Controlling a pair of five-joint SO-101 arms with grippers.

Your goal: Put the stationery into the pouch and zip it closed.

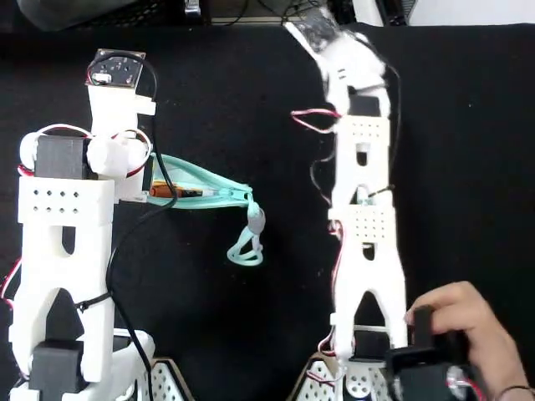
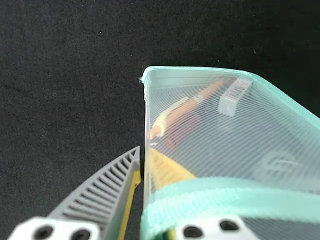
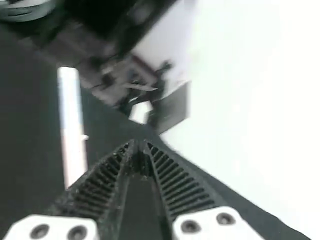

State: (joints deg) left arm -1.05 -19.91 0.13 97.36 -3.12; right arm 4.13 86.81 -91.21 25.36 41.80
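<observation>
Left gripper (image 2: 145,165) tight on the pouch (image 2: 240,150) — pale-green, see-through mesh, orange pen (image 2: 170,117) inside

High view: fixed overhead, looking straight down on the black cloth counter (image 1: 234,334), far off, whole workspace in frame. Left wrist camera sits behind the left claw (image 2: 144,152) and looks out along it, very close on the mint-green see-through mesh pouch (image 2: 225,135) right at the claw. High view shares that pouch and the cloth. Right wrist camera sits behind the right claw (image 3: 138,146), tilted up, seeing past the claw tip over the counter edge to room clutter (image 3: 140,85).
</observation>
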